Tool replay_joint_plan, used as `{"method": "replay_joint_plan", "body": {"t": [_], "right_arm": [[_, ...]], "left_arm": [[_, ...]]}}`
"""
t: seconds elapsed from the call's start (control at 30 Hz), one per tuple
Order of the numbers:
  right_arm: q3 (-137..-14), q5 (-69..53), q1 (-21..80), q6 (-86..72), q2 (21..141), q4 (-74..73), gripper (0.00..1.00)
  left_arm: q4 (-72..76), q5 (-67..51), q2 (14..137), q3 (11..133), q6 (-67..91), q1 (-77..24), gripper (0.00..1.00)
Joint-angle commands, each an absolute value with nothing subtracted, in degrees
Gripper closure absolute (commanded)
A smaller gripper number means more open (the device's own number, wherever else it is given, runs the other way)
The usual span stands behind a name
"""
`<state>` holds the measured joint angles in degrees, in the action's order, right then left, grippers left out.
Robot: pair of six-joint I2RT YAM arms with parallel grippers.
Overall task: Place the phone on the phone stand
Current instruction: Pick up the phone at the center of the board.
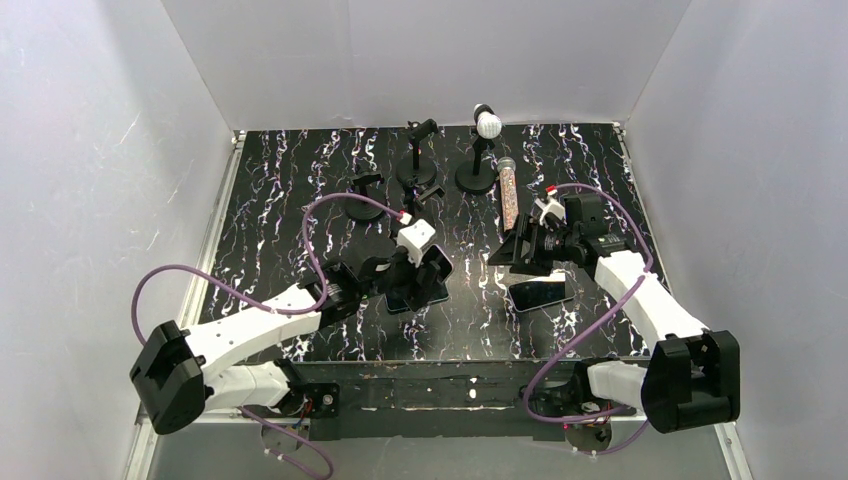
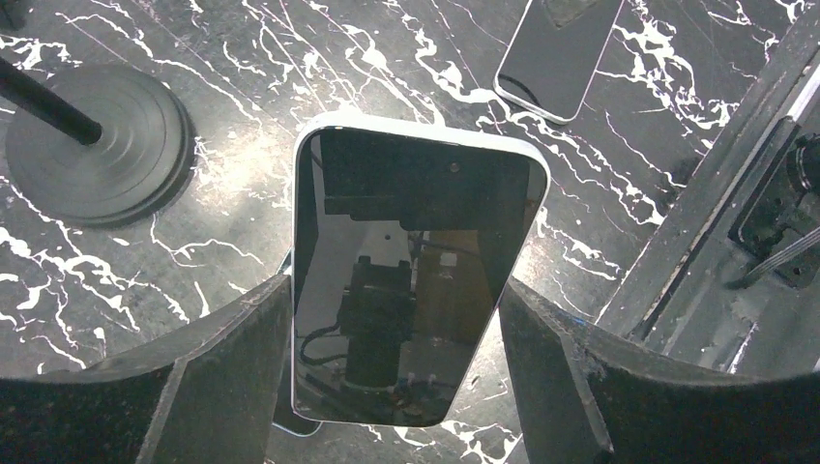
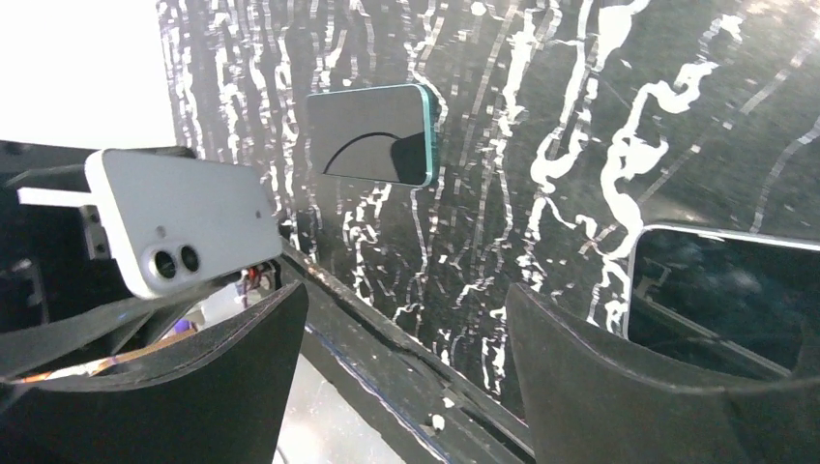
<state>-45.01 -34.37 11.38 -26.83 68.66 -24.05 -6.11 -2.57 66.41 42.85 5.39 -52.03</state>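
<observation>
two arms in white link shells with black joint housings, left arm (image 1: 250,325) and right arm (image 1: 645,295) alike. bulky black shoulder block (image 1: 170,375) at each base. purple cable (image 1: 175,267) looped from the left shoulder to the wrist, second purple cable (image 1: 590,186) arcing over the right wrist. small white camera box (image 1: 415,238) on the left wrist. left gripper (image 2: 396,319) and right gripper (image 3: 406,329) with broad, matt black, wedge-shaped fingers (image 2: 222,377), edges slightly scuffed and dusty.
</observation>
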Motion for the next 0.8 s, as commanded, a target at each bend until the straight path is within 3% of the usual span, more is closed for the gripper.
{"method": "replay_joint_plan", "body": {"t": [0.0, 0.43, 0.77], "right_arm": [[-50.1, -40.6, 14.1, -27.0, 66.7, -24.2, 0.17], [-57.8, -37.9, 29.3, -31.6, 68.6, -20.9, 0.2], [-58.7, -34.6, 35.5, -34.8, 73.7, -17.0, 0.29]], "left_arm": [[-2.7, -4.2, 62.7, 41.9, 6.9, -50.8, 1.0], [-2.2, -4.9, 62.1, 41.3, 8.2, -50.4, 1.0], [-2.1, -5.2, 61.2, 41.0, 8.8, -50.4, 1.0]]}}
